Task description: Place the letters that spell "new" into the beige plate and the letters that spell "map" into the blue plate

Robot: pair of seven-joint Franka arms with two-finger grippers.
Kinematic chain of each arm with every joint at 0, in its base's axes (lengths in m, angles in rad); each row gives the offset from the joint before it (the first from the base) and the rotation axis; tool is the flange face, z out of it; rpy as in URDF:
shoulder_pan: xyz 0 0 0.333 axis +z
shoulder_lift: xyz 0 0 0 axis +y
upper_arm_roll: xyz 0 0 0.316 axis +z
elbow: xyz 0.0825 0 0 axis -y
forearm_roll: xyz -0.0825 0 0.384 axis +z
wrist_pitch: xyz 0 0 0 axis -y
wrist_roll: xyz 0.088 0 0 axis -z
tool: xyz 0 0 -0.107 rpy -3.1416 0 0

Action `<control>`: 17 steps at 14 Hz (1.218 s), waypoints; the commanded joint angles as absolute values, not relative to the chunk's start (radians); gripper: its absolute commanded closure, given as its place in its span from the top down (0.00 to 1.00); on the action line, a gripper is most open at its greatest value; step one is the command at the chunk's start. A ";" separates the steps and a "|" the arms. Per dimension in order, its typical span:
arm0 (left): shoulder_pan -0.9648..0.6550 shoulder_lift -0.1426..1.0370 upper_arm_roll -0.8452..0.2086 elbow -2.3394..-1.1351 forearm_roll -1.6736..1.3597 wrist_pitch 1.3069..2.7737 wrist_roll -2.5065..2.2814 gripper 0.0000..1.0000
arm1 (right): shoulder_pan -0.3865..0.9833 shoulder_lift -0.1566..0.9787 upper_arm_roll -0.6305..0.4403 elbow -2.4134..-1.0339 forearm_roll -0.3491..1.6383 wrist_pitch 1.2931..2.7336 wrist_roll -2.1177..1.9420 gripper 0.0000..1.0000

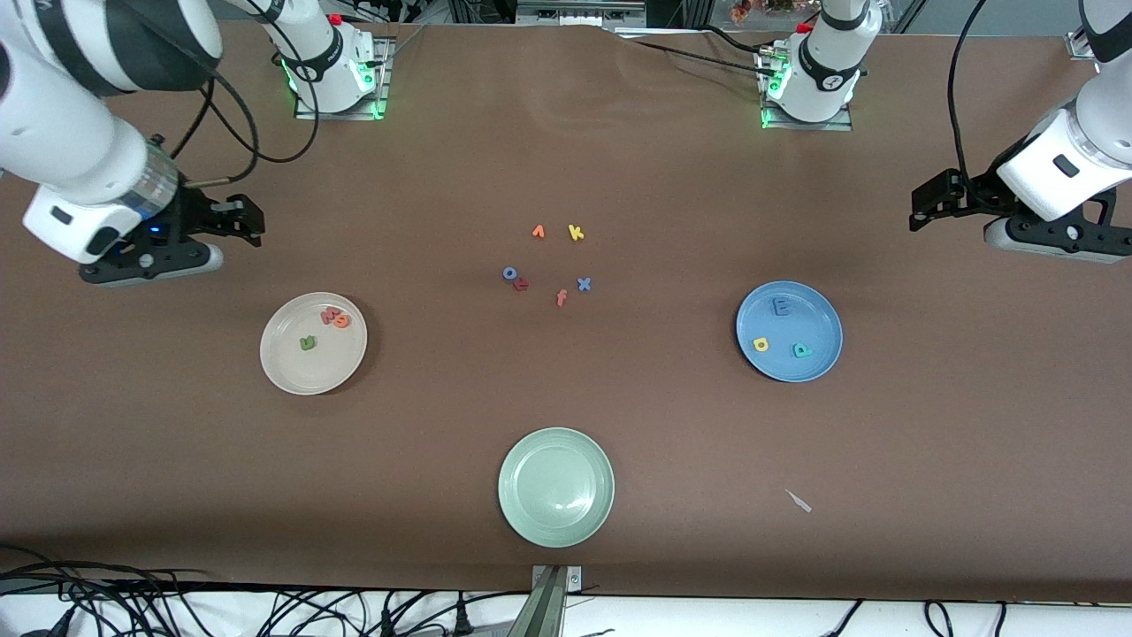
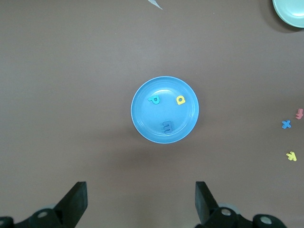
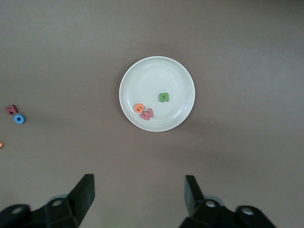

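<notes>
The beige plate [image 1: 287, 372] [image 3: 178, 78] holds the dark green n [image 1: 308, 342] [image 3: 164, 97], the orange e [image 1: 341, 321] [image 3: 139, 108] and the salmon-pink w [image 1: 329, 313] [image 3: 147, 114]. In the blue plate [image 1: 818, 354] [image 2: 142, 121] lie the blue m [image 1: 782, 306] [image 2: 167, 126], the yellow a [image 1: 761, 344] [image 2: 180, 99] and the teal p [image 1: 802, 350] [image 2: 154, 99]. My right gripper [image 1: 155, 263] [image 3: 139, 183] hangs open and empty above the table beside the beige plate. My left gripper [image 1: 1057, 239] [image 2: 141, 190] hangs open and empty beside the blue plate.
Loose letters lie mid-table between the plates: orange v [image 1: 538, 232], yellow k [image 1: 576, 233], blue o [image 1: 510, 273], a red letter [image 1: 521, 284], orange f [image 1: 561, 297], blue x [image 1: 584, 284]. A pale green plate [image 1: 555, 522] sits nearest the front camera, a white scrap [image 1: 799, 501] beside it.
</notes>
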State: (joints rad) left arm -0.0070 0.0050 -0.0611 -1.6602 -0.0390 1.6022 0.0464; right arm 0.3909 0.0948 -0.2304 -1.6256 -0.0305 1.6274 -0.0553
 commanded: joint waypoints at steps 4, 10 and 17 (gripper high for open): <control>-0.009 -0.009 -0.069 -1.666 -0.021 1.591 0.063 1.00 | 0.188 0.091 -0.071 -1.565 0.028 1.583 -0.083 1.00; -0.009 -0.009 -0.069 -1.664 -0.021 1.591 0.063 1.00 | 0.101 0.075 0.003 -1.537 0.022 1.559 -0.121 1.00; -0.009 -0.009 -0.071 -1.664 -0.021 1.589 0.063 1.00 | 0.100 0.081 -0.014 -1.537 0.018 1.563 -0.104 1.00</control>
State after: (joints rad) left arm -0.0092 0.0050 -0.0667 -1.6602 -0.0390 1.6022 0.0465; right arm 0.1159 0.0826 -0.0130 -1.5500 0.0051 1.5815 -0.0980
